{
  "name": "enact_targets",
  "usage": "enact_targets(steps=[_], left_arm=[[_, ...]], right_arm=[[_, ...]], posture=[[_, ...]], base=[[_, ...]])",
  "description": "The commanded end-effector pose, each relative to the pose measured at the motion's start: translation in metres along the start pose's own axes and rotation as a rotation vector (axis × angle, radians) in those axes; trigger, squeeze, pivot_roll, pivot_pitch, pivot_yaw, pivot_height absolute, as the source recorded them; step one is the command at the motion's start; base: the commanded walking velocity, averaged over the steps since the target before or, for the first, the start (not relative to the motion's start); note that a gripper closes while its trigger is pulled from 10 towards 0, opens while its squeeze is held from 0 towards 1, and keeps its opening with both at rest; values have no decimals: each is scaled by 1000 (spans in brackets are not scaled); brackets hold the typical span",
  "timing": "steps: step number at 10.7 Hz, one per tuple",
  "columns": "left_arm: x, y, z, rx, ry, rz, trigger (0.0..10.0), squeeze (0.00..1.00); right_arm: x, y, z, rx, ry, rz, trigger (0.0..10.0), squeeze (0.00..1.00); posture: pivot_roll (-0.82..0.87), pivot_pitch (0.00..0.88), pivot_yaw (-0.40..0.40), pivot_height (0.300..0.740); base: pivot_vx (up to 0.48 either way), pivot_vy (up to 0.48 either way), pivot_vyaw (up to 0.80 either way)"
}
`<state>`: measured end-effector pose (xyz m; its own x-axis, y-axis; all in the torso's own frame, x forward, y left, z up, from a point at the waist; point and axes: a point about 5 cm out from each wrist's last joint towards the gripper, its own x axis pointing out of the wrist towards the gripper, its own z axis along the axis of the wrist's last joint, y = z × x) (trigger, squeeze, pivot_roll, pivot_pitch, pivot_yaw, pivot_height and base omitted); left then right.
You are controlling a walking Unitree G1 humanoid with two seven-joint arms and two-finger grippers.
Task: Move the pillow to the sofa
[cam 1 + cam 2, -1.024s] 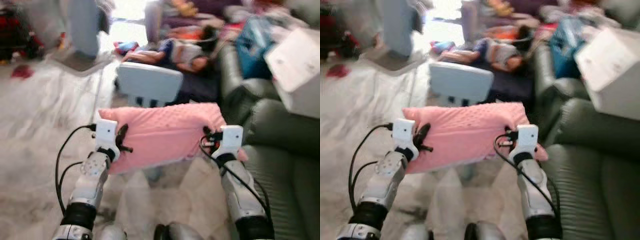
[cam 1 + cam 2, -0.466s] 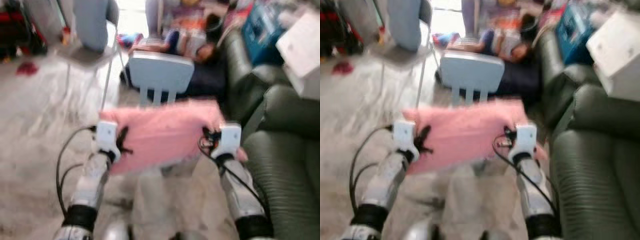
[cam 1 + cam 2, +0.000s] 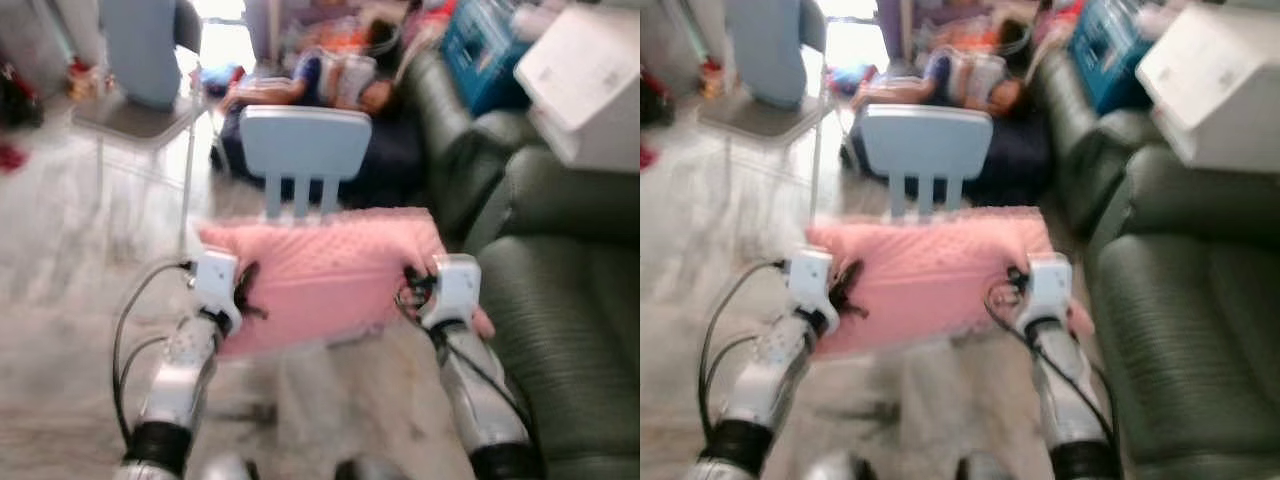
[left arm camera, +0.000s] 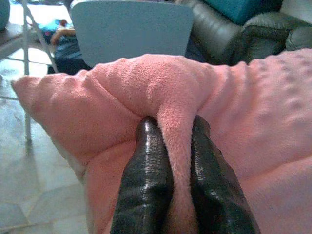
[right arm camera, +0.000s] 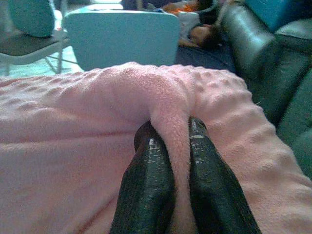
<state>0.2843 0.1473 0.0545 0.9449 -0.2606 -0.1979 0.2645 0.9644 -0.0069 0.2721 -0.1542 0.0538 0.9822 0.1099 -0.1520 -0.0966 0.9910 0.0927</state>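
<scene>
Beside dark sofa (image 3: pixel 570 330), pink pillow (image 3: pixel 325 275) pinched between left gripper (image 4: pixel 171 130) and right gripper (image 5: pixel 169 130), each clamping an end fold.

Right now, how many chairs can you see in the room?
2. A small light blue chair stands just beyond the pink pillow; a grey folding chair stands farther off to the robot's left, something pale blue on its seat. Others may be hidden.

Fuzzy, dimpled pink cloth pillow (image 3: pixel 320 272); glossy ribbed dark leather sofa (image 3: pixel 570 330).
</scene>
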Motion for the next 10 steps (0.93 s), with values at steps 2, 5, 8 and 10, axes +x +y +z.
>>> enact_targets(steps=[2, 5, 8, 10], left_arm=[[0, -1, 4, -1, -23, -23, 10000, 0], [3, -2, 9, -33, -45, -60, 10000, 0], [6, -6, 13, -43, -57, -96, 10000, 0], [8, -7, 15, -48, -64, -101, 10000, 0]], right_arm=[[2, -3, 8, 6, -51, -34, 10000, 0], [2, -3, 7, -6, -41, -28, 10000, 0], [7, -4, 12, -6, -63, -34, 10000, 0], [9, -3, 14, -16, -66, -22, 10000, 0]], posture=[[-33, 28, -64, 740], [-38, 25, -63, 740], [-44, 22, -49, 740], [-45, 26, -53, 740]], base=[[0, 0, -800], [0, 0, -608], [94, 0, -800], [281, 0, -800]])
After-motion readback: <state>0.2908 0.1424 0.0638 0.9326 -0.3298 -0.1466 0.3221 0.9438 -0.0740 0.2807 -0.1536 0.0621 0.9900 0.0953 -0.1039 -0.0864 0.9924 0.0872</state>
